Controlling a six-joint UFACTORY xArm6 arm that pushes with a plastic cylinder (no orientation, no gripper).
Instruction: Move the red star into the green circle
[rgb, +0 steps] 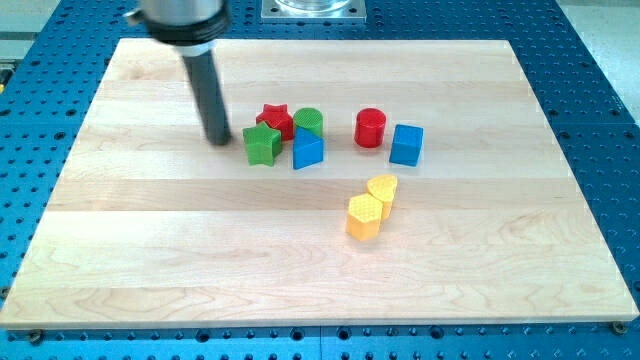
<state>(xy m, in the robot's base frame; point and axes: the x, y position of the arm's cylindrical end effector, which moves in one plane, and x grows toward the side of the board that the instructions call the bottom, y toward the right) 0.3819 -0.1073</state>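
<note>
While your tip (217, 141) sits left of the red star (274, 118), the green circle (308, 122) touches the star's right; there's no gripper.

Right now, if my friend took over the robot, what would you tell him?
My tip is down on the wooden board, just to the view's left of the green star, maybe not touching it.
The red star sits right beside the green circle, apparently touching, with the blue triangle in front.
Done: the two look together.
Left: check the contact, nudge if needed.
</note>
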